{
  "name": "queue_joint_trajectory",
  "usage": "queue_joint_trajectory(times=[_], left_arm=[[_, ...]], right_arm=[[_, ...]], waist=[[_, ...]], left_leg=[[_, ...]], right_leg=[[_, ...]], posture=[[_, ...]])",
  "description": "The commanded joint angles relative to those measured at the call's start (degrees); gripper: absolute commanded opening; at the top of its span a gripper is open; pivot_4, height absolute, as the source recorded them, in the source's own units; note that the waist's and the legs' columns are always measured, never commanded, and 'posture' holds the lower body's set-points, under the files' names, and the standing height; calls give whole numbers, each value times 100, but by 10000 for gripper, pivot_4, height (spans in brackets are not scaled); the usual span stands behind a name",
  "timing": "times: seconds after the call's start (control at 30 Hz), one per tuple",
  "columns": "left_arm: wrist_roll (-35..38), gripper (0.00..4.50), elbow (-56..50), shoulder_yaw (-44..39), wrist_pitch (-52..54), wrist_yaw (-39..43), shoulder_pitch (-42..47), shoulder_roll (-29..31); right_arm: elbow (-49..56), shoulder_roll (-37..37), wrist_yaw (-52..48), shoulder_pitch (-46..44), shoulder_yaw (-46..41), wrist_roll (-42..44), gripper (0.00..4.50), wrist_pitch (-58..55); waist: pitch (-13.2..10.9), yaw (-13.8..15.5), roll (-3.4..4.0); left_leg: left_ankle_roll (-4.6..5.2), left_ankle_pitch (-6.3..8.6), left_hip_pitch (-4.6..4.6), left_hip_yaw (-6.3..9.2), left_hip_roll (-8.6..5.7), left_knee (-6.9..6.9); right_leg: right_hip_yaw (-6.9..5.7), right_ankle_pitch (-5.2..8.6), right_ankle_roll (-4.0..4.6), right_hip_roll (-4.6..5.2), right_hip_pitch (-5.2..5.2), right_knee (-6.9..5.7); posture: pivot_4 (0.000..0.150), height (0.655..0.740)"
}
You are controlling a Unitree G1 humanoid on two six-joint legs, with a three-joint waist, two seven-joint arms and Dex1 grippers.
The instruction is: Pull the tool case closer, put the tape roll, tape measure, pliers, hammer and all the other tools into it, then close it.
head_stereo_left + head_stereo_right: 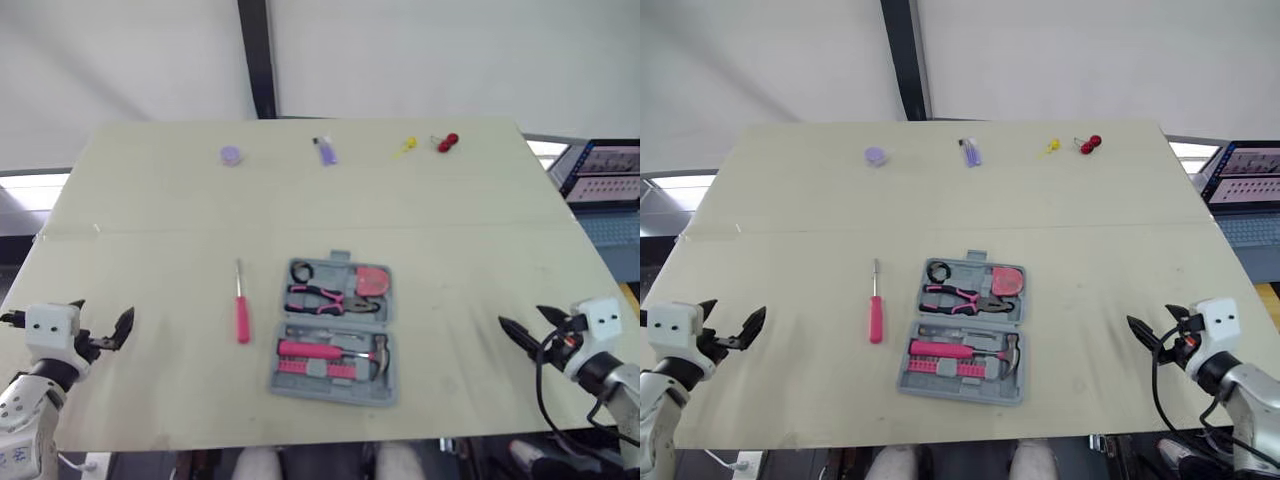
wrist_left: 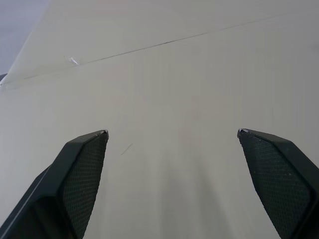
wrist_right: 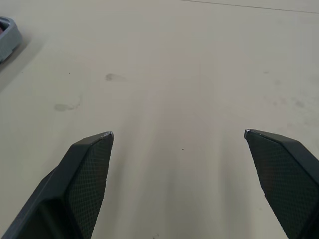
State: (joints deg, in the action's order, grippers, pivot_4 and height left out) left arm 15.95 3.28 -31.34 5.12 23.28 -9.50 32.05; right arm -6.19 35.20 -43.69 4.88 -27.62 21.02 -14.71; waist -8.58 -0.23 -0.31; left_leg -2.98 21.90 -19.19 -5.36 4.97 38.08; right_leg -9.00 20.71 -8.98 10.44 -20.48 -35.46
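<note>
The grey tool case (image 1: pixel 389 384) lies open near the table's front middle. In its compartments are a black tape roll (image 1: pixel 301 271), a pink tape measure (image 1: pixel 373 280), pink-handled pliers (image 1: pixel 320 299) and a pink-handled hammer (image 1: pixel 330 350). A pink screwdriver (image 1: pixel 241 308) lies on the table just left of the case. My left gripper (image 1: pixel 103 314) hovers open over the front left of the table, holding nothing. Over the front right, my right gripper (image 1: pixel 522 318) is also open and holds nothing. A corner of the case (image 3: pixel 7 32) shows in the right wrist view.
Along the table's far edge lie a small purple disc (image 1: pixel 231 155), a purple item (image 1: pixel 325 151), a yellow item (image 1: pixel 405 146) and a red item (image 1: pixel 447 142). A screen (image 1: pixel 600 175) stands beyond the right edge. Bare tabletop (image 1: pixel 160 220) surrounds the case.
</note>
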Motion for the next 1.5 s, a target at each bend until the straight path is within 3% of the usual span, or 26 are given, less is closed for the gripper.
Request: queue_joint_trajectory(times=[0.03,0.17,0.33,0.6,0.8,0.97,1.23,1.5], left_arm=[[36,45000,-172,-1,19,-77,31,-66],[152,45000,-897,455,447,-157,16,-448],[219,45000,-2261,1111,1370,-901,143,-1271],[-83,45000,-3549,2155,2669,-1955,128,-2175],[-298,45000,-3712,2291,2943,-2325,269,-2371],[-984,45000,-3649,2567,3351,-3043,830,-2539],[-1320,45000,-3397,2413,4402,-3786,1505,-3180],[-1511,45000,-3443,2637,5278,-3932,1690,-3442]], right_arm=[[68,64,69,-102,-125,106,44445,158],[347,102,-182,-219,140,240,44445,7],[1225,199,-451,-490,710,567,44445,-583],[2034,377,-906,-1658,2031,624,44445,-1146],[2086,292,-1092,-2608,2621,667,44445,-1368],[2136,253,-1228,-3078,2894,719,44445,-1515],[2129,262,-1348,-3394,3017,740,44445,-1635],[2297,285,-1312,-3575,2985,852,44445,-1850]], waist=[[0,-2,0],[-1,11,1],[0,19,0],[0,16,-1],[0,41,-1],[-1,66,-2],[-1,31,-4],[-2,32,-4]], left_leg=[[0,0,0,-1,0,-1],[0,0,0,-1,0,2],[0,0,-3,2,0,11],[0,0,-3,7,0,11],[0,0,-7,9,-1,16],[1,0,-10,12,-1,20],[1,0,-10,12,-1,17],[1,0,-11,12,-1,20]], right_leg=[[0,0,0,0,-1,0],[1,0,0,0,0,0],[2,-1,-1,1,3,-4],[1,-1,-1,0,3,-5],[1,-1,-1,1,3,-3],[-1,-1,-1,0,4,-2],[-4,-1,-1,0,4,-2],[-3,-1,0,0,4,-3]], posture=[[1500,7400],[1500,7400],[1500,7400],[1500,7400],[1500,7400],[1500,7400],[1500,7400],[1500,7400]])
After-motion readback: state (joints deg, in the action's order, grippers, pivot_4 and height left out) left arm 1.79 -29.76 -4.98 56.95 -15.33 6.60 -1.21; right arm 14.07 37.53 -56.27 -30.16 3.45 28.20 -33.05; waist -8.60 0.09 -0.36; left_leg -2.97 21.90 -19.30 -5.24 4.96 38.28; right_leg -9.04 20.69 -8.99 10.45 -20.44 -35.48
